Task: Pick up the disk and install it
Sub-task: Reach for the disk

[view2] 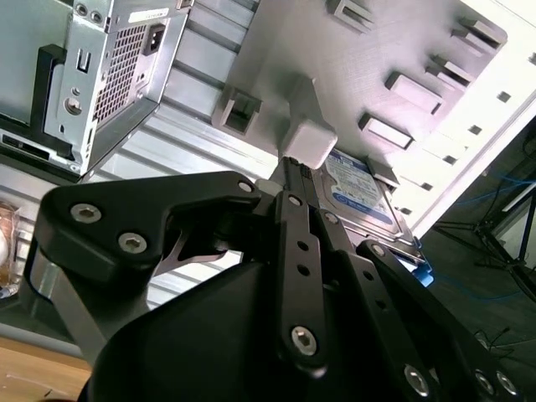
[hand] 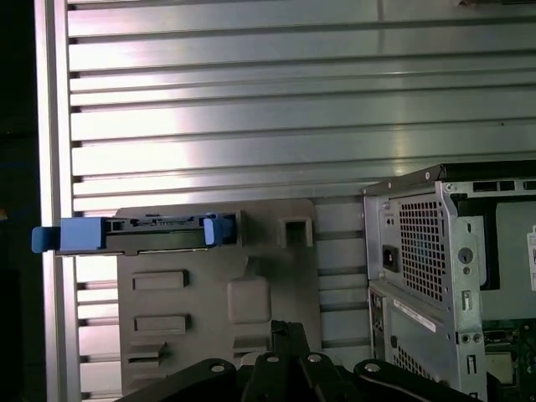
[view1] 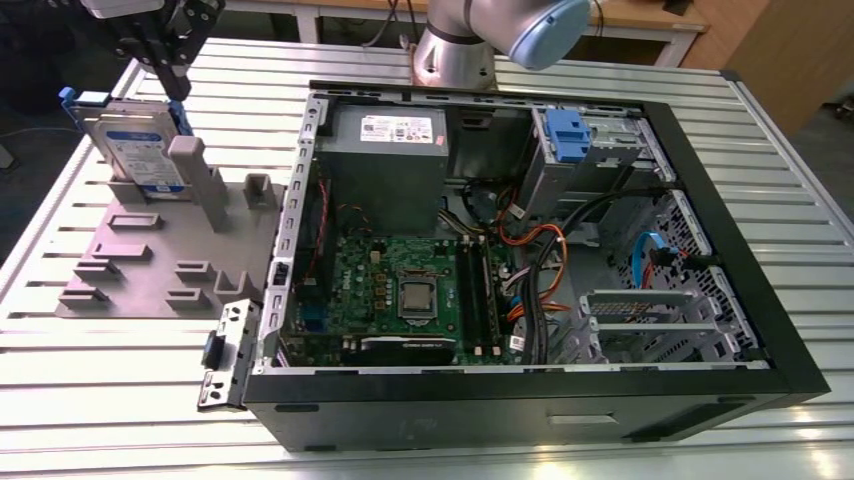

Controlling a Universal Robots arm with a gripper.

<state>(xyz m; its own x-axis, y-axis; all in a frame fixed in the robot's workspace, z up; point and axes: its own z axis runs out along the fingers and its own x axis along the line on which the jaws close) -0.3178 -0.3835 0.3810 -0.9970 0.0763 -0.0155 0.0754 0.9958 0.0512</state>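
Note:
The disk stands on edge in a slot of the grey fixture plate, at the exterior view's left. Its white-and-blue label faces outward and a blue carrier frames it. My black gripper hangs just above the disk's upper corner, apart from it, and its fingers look shut with nothing between them. In the first wrist view the disk is edge-on with blue ends, and the gripper is over the plate's grey post. In the second wrist view the gripper points toward the disk.
An open computer case lies on the slatted metal table. Inside are a grey power-supply box, a motherboard and a blue-fronted drive bay. A metal bracket with a blue clip lies beside the case. The arm's base is behind the case.

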